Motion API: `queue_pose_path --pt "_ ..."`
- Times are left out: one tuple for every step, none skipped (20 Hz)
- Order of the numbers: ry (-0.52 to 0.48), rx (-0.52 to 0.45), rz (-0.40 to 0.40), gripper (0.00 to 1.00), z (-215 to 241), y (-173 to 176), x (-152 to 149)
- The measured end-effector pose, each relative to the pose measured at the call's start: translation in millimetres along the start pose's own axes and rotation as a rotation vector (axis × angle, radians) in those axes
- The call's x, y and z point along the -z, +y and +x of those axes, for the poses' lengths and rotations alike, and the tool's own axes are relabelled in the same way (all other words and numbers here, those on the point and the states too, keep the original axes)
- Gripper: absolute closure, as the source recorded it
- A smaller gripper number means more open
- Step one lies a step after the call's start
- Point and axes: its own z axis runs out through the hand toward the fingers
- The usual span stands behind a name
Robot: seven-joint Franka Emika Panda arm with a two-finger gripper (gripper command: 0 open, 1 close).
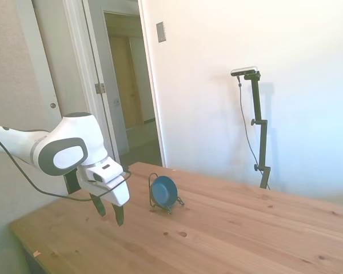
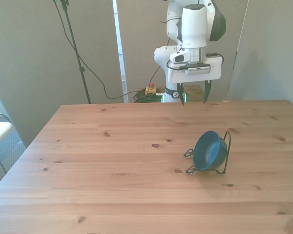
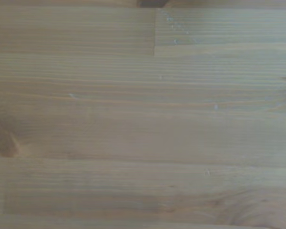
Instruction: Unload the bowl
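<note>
Side view, left to right: white arm, tool (image 1: 110, 210) pointing down over surface (image 1: 228, 240), fingers spread, nothing between them. Bowl (image 1: 163, 190) just beside tool, apart from it, tipped on edge in thin black wire stand (image 1: 172, 204), clear of fingers. Front view: tool (image 2: 193, 93) hangs above far edge of surface; bowl (image 2: 208, 150) well nearer camera, toward front view's right, leaning against stand. Wrist view: bare wood planks (image 3: 143, 119) only, blurred.
</note>
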Motion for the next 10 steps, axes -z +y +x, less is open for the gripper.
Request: queue_pose_path --pt "0.000 -0.001 -0.001 0.00 0 0 0" --pt "0.005 -0.010 -0.006 0.00 0 0 0" --pt "0.006 -0.011 -0.005 0.00 1 -1 0" --pt "0.009 -0.013 0.001 0.00 4 -2 3" --pt "0.011 -0.017 0.006 0.00 7 -4 5" --pt "0.011 -0.021 0.012 0.00 11 -5 7" --pt "0.009 -0.025 0.017 0.00 15 -7 8" --pt "0.005 -0.027 0.023 0.00 19 -10 9" --pt "-0.001 -0.028 0.031 0.00 21 -13 9" --pt "-0.007 -0.026 0.040 0.00 23 -16 9"
